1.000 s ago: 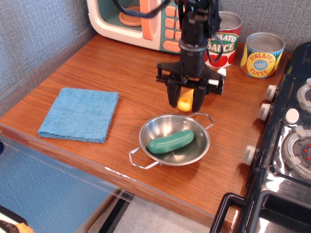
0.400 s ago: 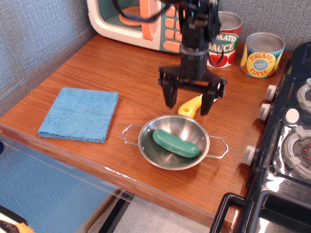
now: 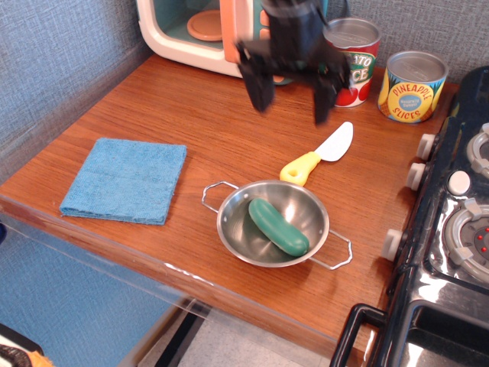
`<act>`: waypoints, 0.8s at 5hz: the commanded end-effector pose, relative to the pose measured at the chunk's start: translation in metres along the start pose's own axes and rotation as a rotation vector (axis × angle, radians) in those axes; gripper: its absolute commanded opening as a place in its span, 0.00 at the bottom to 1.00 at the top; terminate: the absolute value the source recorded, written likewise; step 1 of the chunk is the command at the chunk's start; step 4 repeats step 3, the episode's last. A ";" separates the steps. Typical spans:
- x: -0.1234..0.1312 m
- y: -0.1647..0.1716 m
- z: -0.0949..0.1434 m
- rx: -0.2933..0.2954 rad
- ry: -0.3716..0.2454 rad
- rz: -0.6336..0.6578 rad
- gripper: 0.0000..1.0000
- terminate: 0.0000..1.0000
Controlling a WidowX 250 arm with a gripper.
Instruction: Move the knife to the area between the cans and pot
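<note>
The knife (image 3: pixel 317 156), yellow handle and white blade, lies flat on the wooden counter between the pot and the cans, handle end touching the pot's far rim. The steel pot (image 3: pixel 233 229) holds a green cucumber (image 3: pixel 278 226). The red Tomato Sauce can (image 3: pixel 355 61) and the yellow Pineapple Slices can (image 3: pixel 412 86) stand at the back right. My gripper (image 3: pixel 292 98) is open and empty, raised above the counter behind the knife, blurred by motion.
A folded blue cloth (image 3: pixel 126 179) lies at the left. A toy microwave (image 3: pixel 206 30) stands at the back. A black stove (image 3: pixel 451 229) fills the right side. The counter's front edge runs just below the pot.
My gripper opened, let go of the knife and rose away from it towards the back. The knife now lies on the counter. The pot turned, and the cucumber shifted inside it.
</note>
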State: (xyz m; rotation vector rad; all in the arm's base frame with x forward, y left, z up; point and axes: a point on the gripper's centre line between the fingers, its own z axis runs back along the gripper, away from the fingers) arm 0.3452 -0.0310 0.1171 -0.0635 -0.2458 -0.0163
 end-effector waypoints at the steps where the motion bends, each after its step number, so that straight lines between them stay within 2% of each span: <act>1: -0.015 0.028 0.027 -0.002 -0.033 -0.049 1.00 0.00; 2: -0.015 0.028 0.027 -0.002 -0.033 -0.049 1.00 0.00; 3: -0.015 0.028 0.027 -0.002 -0.033 -0.049 1.00 1.00; 4: -0.015 0.028 0.027 -0.002 -0.033 -0.049 1.00 1.00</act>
